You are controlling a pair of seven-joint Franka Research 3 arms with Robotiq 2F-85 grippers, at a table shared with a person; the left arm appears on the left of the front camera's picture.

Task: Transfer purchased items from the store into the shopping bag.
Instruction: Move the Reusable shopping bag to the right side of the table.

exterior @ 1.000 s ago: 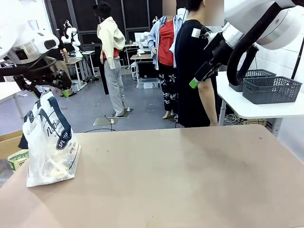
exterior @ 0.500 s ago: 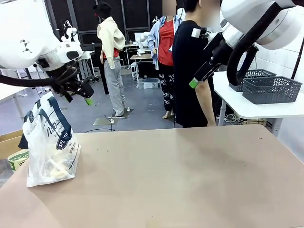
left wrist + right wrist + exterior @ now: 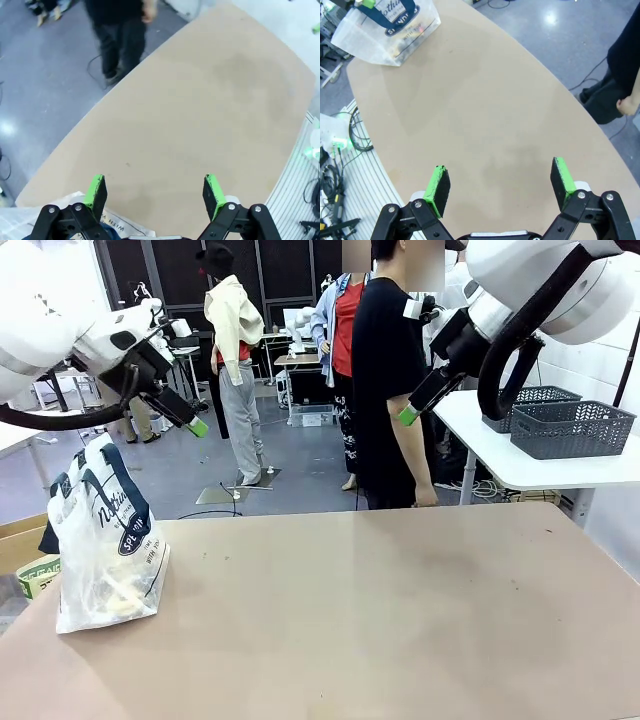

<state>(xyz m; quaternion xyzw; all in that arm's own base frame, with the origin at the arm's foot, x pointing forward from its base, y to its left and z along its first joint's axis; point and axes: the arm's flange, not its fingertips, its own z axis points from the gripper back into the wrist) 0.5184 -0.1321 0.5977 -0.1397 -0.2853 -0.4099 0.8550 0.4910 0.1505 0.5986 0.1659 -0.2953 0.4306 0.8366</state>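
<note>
Front view: my left gripper (image 3: 196, 426) hangs raised in the air with its green pads apart and nothing between them. Below it and off to its outer side, the translucent whitish plastic shopping bag with dark navy strap handles (image 3: 103, 540) stands on the bare tan table (image 3: 400, 620), resting near the left edge. The purchased items (image 3: 118, 600) show as pale yellowish shapes low inside the bag. My right gripper (image 3: 408, 416) is also raised, high over the far edge and well apart from the bag. A person in a black shirt (image 3: 388, 380) stands across the table, close behind that gripper.

Left wrist view: both green pads (image 3: 96, 189) stand wide apart and empty. A corner of the bag (image 3: 75, 210) lies just under and beside the near finger; the tabletop stretches bare ahead.

Right wrist view: the pads (image 3: 438, 184) are spread, gripping nothing. The bag (image 3: 387, 27) sits far ahead at the opposite end of the table, logo facing up toward the camera.

Handling assessment: I judge the bag light, soft and slippery, its film likely to crumple or slide under a pinch on the wall. The woven strap handles at the top look like the firmest hold. Contents appear loose and could shift, so a lift should stay upright.
</note>
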